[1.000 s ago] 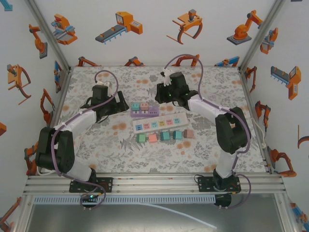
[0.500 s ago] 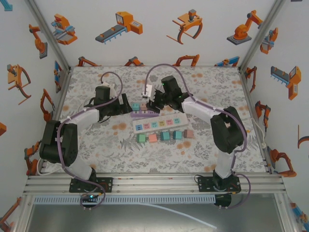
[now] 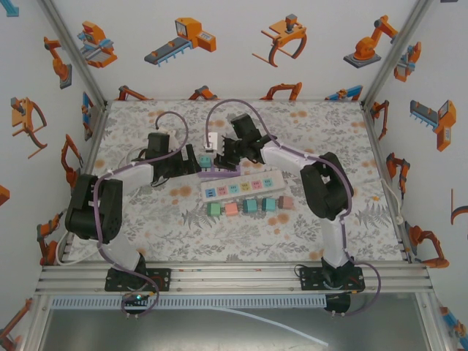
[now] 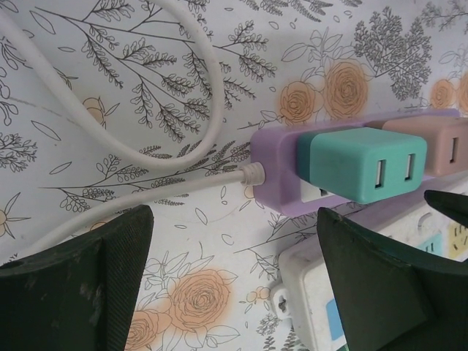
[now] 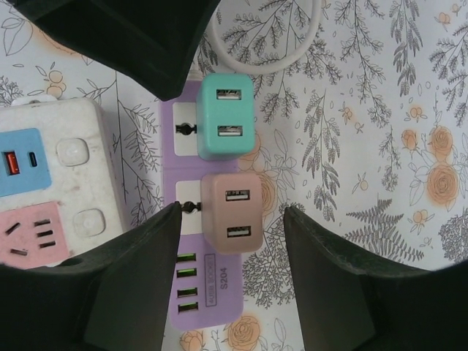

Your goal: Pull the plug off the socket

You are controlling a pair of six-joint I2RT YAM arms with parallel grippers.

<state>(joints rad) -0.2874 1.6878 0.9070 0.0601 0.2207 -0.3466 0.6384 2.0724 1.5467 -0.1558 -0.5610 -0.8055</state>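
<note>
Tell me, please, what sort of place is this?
Probably a robot test cell: an aluminium frame, walls papered with robot-arm cartoons, and a purple power strip on a floral table cover.

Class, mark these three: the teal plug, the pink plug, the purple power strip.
teal plug (image 5: 227,117), right wrist view, middle of its top face.
pink plug (image 5: 231,212), right wrist view, between its two ports.
purple power strip (image 5: 219,314), right wrist view, bare end below its label.
</note>
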